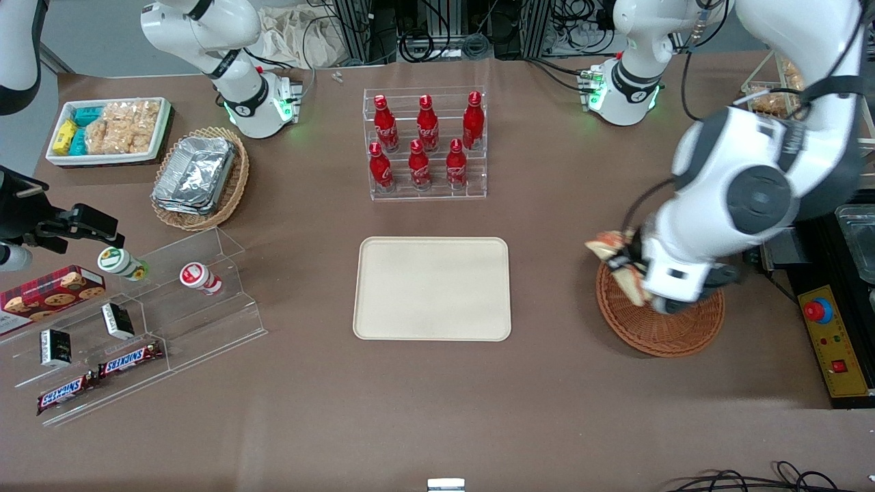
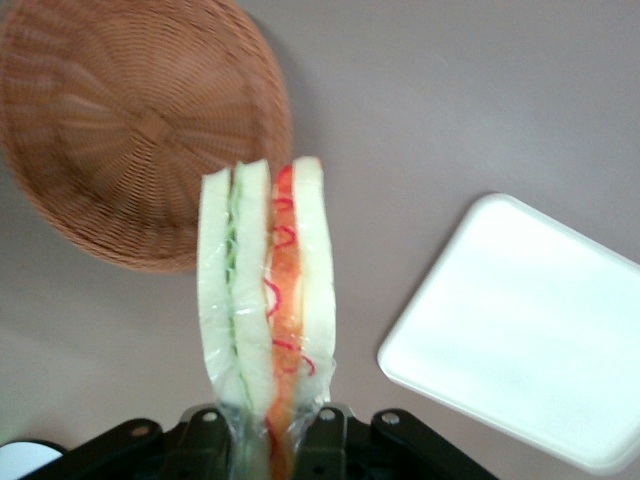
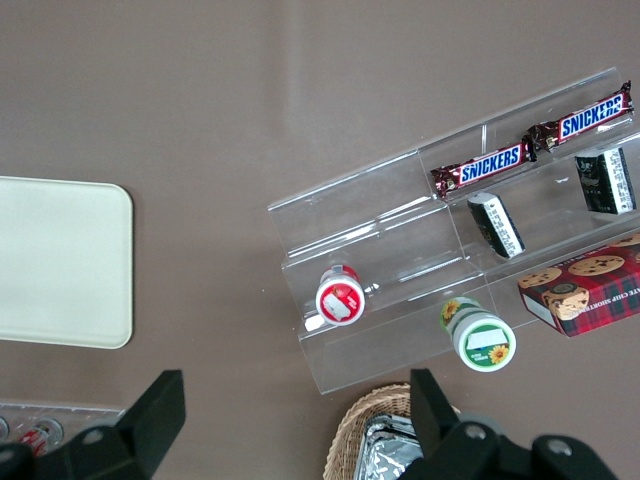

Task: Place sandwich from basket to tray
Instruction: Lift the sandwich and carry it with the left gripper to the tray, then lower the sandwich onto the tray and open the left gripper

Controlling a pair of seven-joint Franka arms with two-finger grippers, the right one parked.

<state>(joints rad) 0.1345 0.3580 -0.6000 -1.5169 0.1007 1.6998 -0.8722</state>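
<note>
My left gripper point(image 1: 629, 268) is shut on the sandwich point(image 1: 618, 254), a wrapped white-bread wedge with orange-red and green filling layers point(image 2: 268, 300). It holds the sandwich in the air above the rim of the round reddish-brown wicker basket point(image 1: 673, 328), on the side toward the tray. In the left wrist view the basket point(image 2: 130, 120) looks empty. The cream-beige tray point(image 1: 432, 288) lies flat and bare in the middle of the table; most of it shows in the left wrist view point(image 2: 520, 330).
A clear rack of red cola bottles point(image 1: 425, 145) stands farther from the camera than the tray. A yellow control box with a red button point(image 1: 830, 342) lies beside the basket at the working arm's end. An acrylic snack shelf point(image 1: 137, 321) and foil-container basket point(image 1: 199, 176) lie toward the parked arm's end.
</note>
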